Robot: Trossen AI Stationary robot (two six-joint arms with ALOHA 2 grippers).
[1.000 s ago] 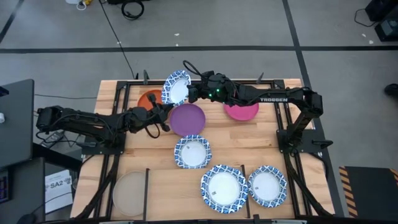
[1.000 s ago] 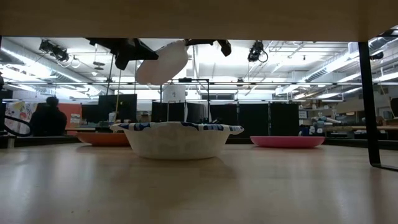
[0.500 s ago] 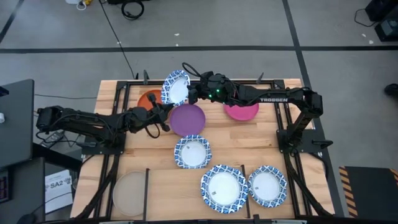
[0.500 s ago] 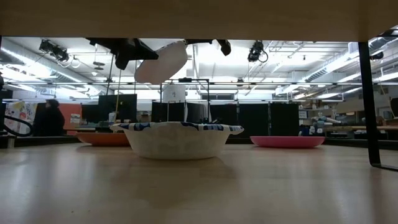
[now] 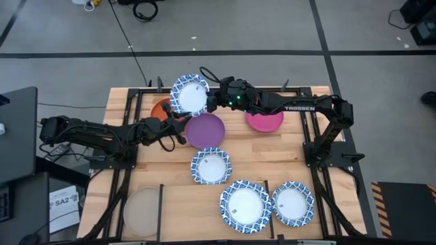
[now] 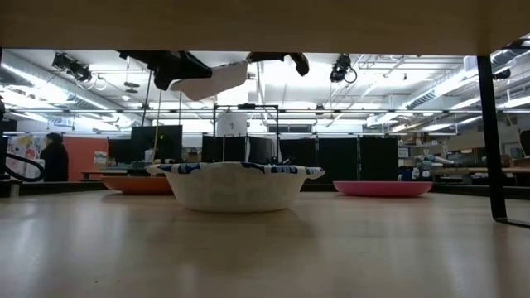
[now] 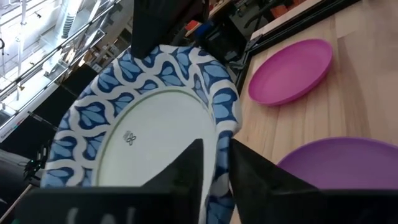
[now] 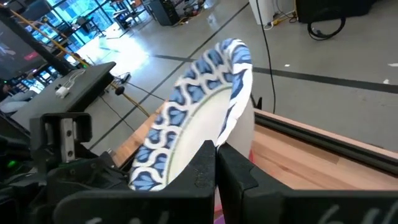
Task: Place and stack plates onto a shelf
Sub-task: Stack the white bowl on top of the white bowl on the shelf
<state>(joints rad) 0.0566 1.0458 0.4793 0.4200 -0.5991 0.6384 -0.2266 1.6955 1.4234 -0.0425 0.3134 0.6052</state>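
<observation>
— Where was the plate when you looked?

— The blue-rimmed plate (image 5: 189, 95) hung in the air over the far left part of the table (image 5: 272, 153), above the orange plate (image 5: 161, 107) and just beside the purple plate (image 5: 206, 130). The right gripper (image 5: 212, 102) had its fingers pressed together on the rim, on the side facing the magenta plate (image 5: 265, 121).

— And the other arm?

— The left gripper (image 5: 178, 120) sat at the near edge. From its wrist, the fingers (image 7: 186, 171) straddled the rim with a little slack; I judged them parted, not biting.

— So one pinch carried it?

— It looked so. The plate seemed light and stiff, thin like paper or melamine, since a pinch at the edge kept it up without sag. The rim looked the only sensible hold: raised, patterned, thin enough for the jaws. The glossy centre would likely slip.

— Any worry?

— Held at one edge, it could swing or twist. A drop probably wouldn't break it, but it might skid off the wood
</observation>
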